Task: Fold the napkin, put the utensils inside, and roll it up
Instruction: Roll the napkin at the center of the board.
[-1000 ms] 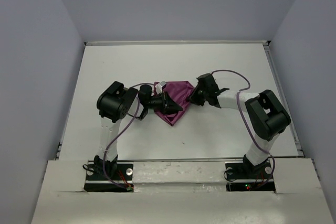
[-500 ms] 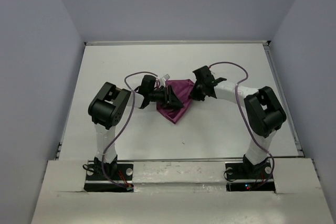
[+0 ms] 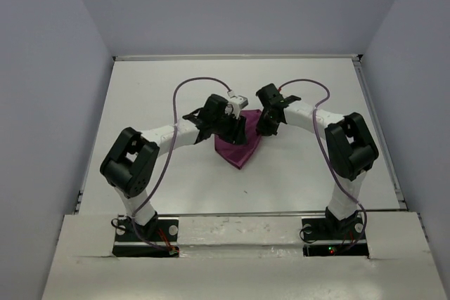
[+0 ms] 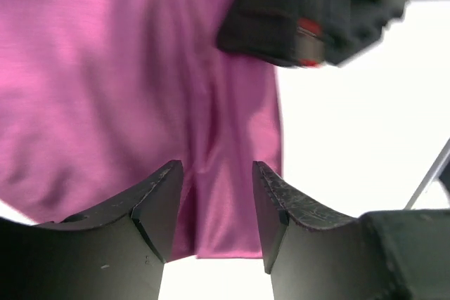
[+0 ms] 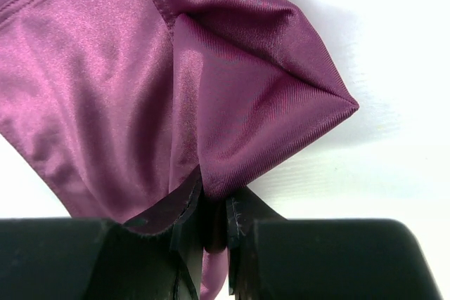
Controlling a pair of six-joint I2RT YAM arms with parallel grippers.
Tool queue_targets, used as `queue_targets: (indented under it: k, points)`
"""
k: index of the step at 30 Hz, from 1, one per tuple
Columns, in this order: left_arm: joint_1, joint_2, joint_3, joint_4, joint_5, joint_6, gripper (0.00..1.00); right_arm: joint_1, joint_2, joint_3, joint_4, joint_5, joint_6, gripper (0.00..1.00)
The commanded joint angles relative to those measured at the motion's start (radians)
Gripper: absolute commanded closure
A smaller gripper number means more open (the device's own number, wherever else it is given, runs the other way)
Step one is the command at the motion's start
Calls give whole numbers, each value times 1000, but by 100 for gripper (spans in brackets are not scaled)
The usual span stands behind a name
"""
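The plum-purple napkin [image 3: 240,150] lies bunched in a downward-pointing wedge at the table's middle. It shows creased in the left wrist view [image 4: 126,68] and folded over in the right wrist view [image 5: 232,96]. My right gripper [image 3: 262,130] is at its right edge; in its own view [image 5: 214,205] it is shut on a pinched fold of the cloth. My left gripper [image 3: 230,128] is over the napkin's left part; in its own view [image 4: 216,173] the jaws stand apart with the cloth's edge beyond the gap, nothing clamped. No utensils are in view.
The white table [image 3: 162,89] is walled by grey panels at the left, right and back. Purple cables [image 3: 193,82] loop above both arms. The right gripper's black body [image 4: 309,12] is close beside the left one.
My left gripper has turned and risen slightly over the napkin. My right gripper has shifted slightly right with the cloth. The napkin has drawn into a narrower wedge.
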Motion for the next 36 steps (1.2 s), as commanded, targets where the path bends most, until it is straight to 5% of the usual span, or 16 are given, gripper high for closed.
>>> queue_targets:
  k: [1,13,26,30,36]
  points:
    - [-127,-49,10,-51,-224,119,44,-5,7,55,-60,26,-15,99]
    - [-284,-65,-73,122,-504,69,33,-5,18,84,-62,23,-26,99]
    - [-342,49,-40,179,-543,70,30,-5,13,77,-60,23,-32,99]
    - [-342,70,-33,185,-557,67,42,-5,4,73,-62,27,-32,99]
    - [-339,73,-28,179,-503,63,87,-5,1,58,-56,26,-30,99]
